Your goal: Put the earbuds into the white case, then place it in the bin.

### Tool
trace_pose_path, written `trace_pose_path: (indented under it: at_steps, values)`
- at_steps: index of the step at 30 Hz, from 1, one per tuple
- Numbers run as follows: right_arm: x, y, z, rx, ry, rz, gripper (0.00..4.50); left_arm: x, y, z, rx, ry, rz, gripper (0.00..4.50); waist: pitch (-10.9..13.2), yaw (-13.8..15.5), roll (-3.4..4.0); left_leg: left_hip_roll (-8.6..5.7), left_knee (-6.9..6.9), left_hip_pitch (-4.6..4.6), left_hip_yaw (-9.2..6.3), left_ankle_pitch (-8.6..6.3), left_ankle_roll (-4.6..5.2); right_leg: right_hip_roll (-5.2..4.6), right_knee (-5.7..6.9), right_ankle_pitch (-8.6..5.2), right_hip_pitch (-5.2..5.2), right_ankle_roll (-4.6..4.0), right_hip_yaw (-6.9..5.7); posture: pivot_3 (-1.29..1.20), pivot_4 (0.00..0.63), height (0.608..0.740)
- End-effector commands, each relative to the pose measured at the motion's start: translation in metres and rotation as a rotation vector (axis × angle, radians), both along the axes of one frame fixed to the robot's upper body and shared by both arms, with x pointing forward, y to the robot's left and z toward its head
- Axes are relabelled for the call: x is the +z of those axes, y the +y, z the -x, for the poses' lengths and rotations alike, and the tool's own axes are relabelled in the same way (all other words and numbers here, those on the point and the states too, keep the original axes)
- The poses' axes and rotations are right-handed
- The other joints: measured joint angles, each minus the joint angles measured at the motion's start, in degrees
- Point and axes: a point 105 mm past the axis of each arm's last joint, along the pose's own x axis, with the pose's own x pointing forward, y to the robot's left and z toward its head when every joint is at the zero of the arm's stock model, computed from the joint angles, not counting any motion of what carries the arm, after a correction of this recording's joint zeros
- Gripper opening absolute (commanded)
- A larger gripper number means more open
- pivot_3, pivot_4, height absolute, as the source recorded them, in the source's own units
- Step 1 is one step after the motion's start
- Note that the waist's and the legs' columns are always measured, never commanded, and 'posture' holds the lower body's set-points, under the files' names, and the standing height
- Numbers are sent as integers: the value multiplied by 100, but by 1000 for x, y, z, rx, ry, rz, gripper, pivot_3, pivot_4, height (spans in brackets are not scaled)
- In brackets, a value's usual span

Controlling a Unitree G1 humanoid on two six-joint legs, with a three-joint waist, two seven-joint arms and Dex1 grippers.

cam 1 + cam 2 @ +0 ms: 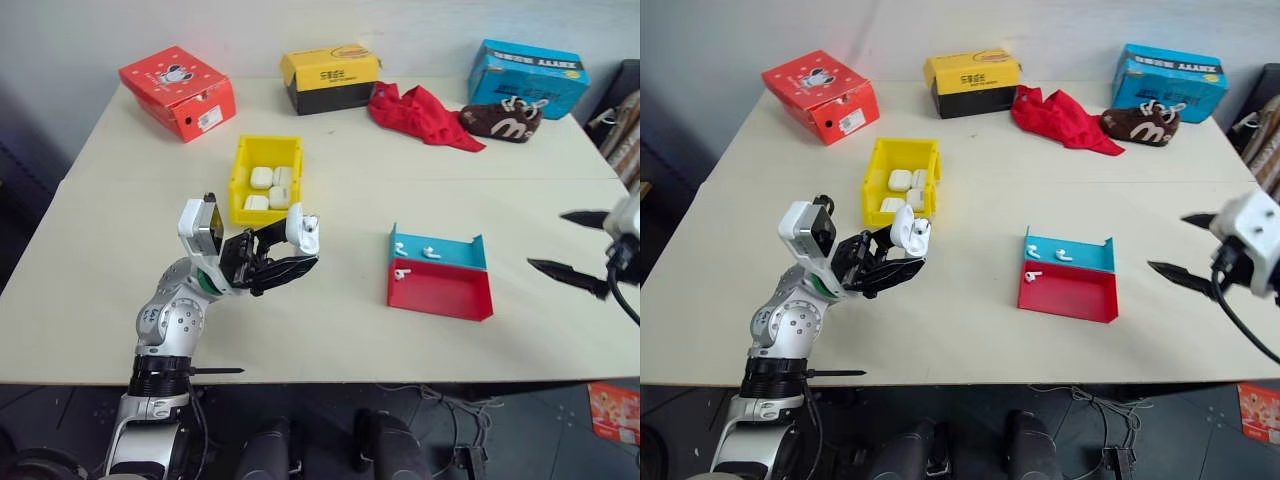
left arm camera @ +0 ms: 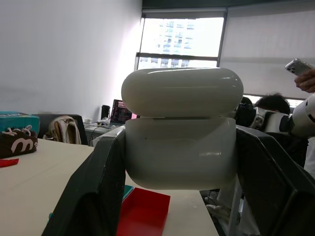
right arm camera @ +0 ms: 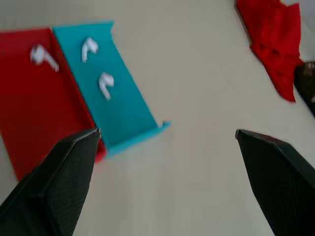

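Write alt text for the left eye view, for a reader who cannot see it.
The left tool holds a white case above a pale table, near a yellow bin containing four more white cases. To its right, blue and red trays hold three loose earbuds, and the open right tool hovers beyond them.

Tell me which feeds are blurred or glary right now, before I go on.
Right wrist view: motion-smeared, earbuds and blue tray soft. Left wrist view: white case sharp with soft highlights, bright window behind washed out. Left eye view: even light, table clear, right gripper slightly blurred at the frame edge.
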Motion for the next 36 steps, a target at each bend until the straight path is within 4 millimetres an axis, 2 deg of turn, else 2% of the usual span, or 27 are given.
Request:
trace_pose_path:
  at_steps: [1, 6, 7, 9, 15, 19, 24, 36]
  values:
    - [-8, 25, -20, 46, 118, 95, 4476, 9, -3, 4, 1, -47, 13, 2807, 0, -3, 1, -3, 1, -5, 0, 0, 1, -5, 0, -1, -6, -1, -1, 0, 150, 740]
    - [-16, 54, -44, 146, 192, 170, 4476, 8, -5, 2, 12, -44, 19, 2807, 0, -5, 1, -7, 2, -25, -7, 1, 2, -6, -4, -1, -14, -1, -17, 0, 150, 740]
    - [-20, 57, -52, 158, 193, 207, 4309, 8, -5, 3, 14, -45, 19, 2807, 0, -9, 1, -10, 2, -31, -7, 2, 5, -5, 2, 0, -17, -1, -21, 0, 150, 740]
    - [-25, 63, -63, 183, 198, 258, 3832, 8, -5, 3, 22, -46, 20, 2807, 0, -21, 1, -11, 3, -39, -5, 3, 7, 5, 12, 2, -19, 4, -30, 0, 150, 740]
    - [-35, 72, -84, 211, 209, 295, 1703, 8, -3, 6, 52, -44, 29, 2807, 0, -13, 1, -21, 4, -52, -8, 9, 19, 23, 17, 5, -24, 9, -47, 0, 150, 740]
    - [-48, 80, -82, 277, 278, 323, 1703, 7, -2, 10, 73, -41, 30, 2807, 0, -18, 1, -26, 5, -53, -9, 12, 24, 21, 17, 8, -22, 15, -46, 0, 150, 740]
    - [-52, 82, -83, 297, 310, 337, 1703, 7, -1, 11, 86, -41, 28, 2807, 0, -26, 1, -27, 6, -54, -8, 20, 24, 21, 18, 11, -22, 21, -45, 0, 150, 740]
    - [-66, 71, -85, 274, 353, 434, 1703, 7, -3, 11, 87, -44, 24, 2807, 0, -35, 1, -27, 6, -51, -10, 24, 21, 20, 25, 12, -22, 21, -41, 0, 150, 740]
